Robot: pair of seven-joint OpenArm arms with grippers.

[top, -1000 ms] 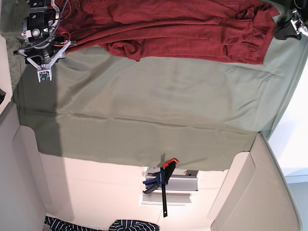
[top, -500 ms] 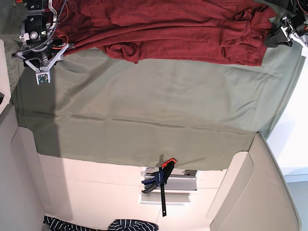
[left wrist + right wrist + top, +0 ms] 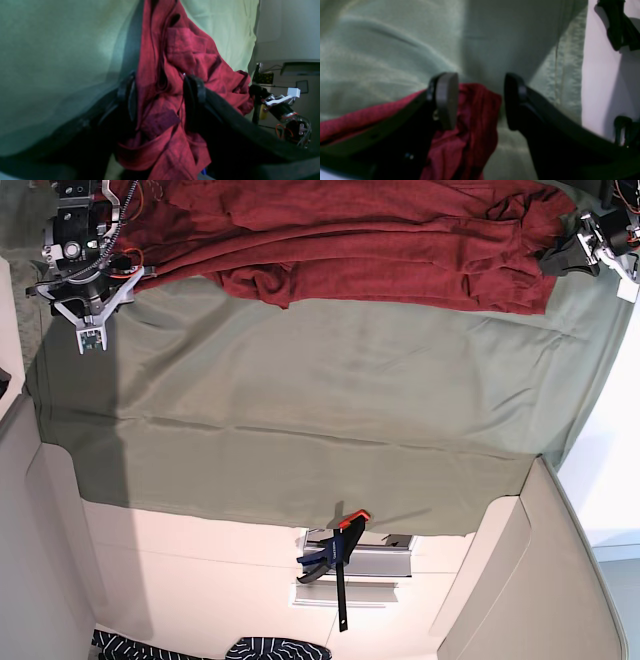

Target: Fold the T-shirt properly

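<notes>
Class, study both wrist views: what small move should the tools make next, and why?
Probably close both. The left tool stands open astride bunched fabric of the red T-shirt; the right tool stands open over the shirt's edge. Neither grips yet.

Left claw (image 3: 160, 100) spread wide; right claw (image 3: 480, 100) likewise.

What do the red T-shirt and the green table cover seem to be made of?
T-shirt: soft matte knit, probably cotton jersey; it bunches into loose, limp folds. Table cover: thin woven cloth, faint sheen, perhaps a synthetic blend; long shallow creases run across it.
</notes>
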